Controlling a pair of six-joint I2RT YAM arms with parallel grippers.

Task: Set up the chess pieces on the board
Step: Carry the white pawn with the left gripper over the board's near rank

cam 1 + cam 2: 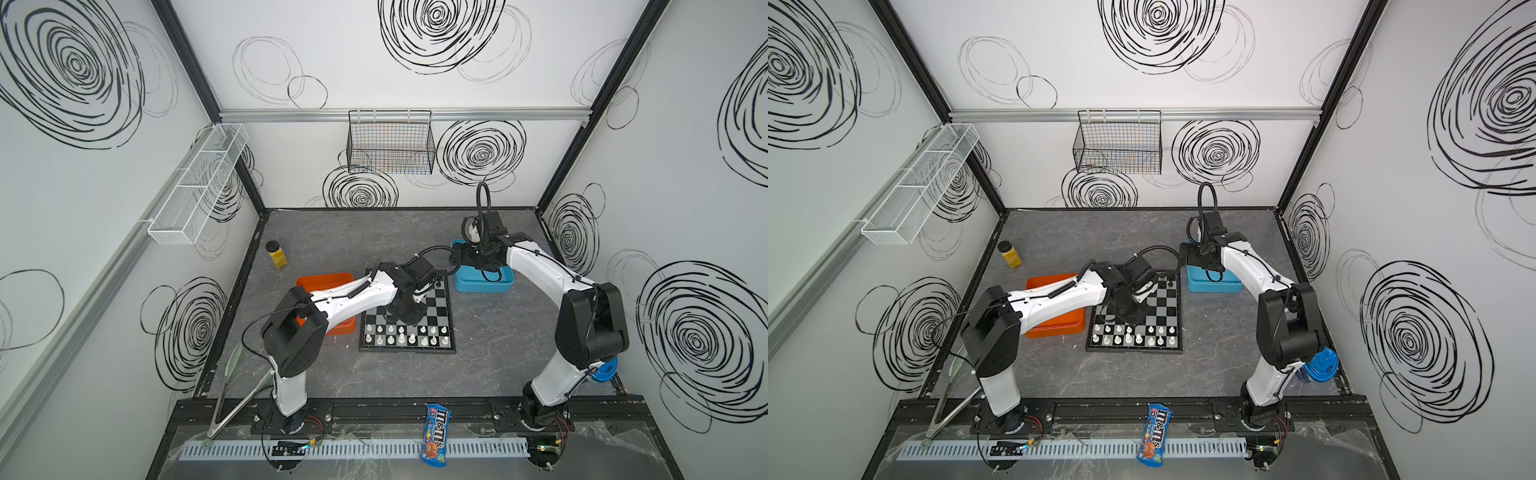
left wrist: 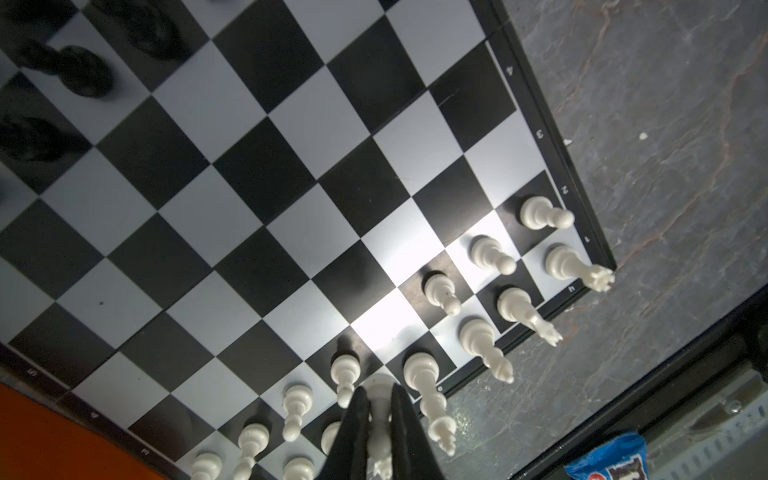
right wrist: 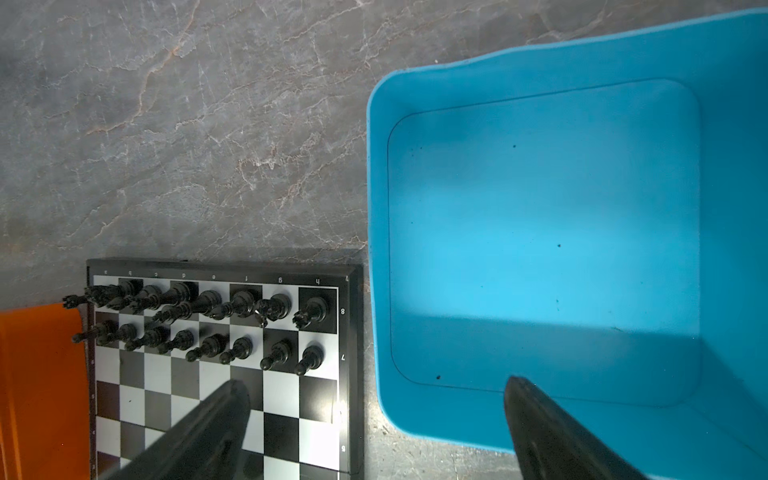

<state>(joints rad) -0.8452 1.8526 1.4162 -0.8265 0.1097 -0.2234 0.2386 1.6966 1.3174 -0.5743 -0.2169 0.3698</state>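
1. Grey marbled tabletop (image 1: pixel 498 365) carries the whole set-up.
2. Flat at its centre lies the board (image 1: pixel 438 309), with an orange tray (image 1: pixel 328 280) just beside its left edge and a blue tray (image 1: pixel 482 286) near its far right corner.
3. The right gripper (image 3: pixel 374 386) hangs with its jaws spread wide and nothing between them. One finger is above the board's right edge, the other above the blue tray.
4. The left gripper (image 2: pixel 378 392) is pinched narrow around a tall white piece (image 2: pixel 379 432), low over the board's near rows.
5. Of the chess pieces, the black ones (image 3: pixel 199 324) fill the two far rows. The white ones (image 1: pixel 405 334) stand upright in the two near rows.
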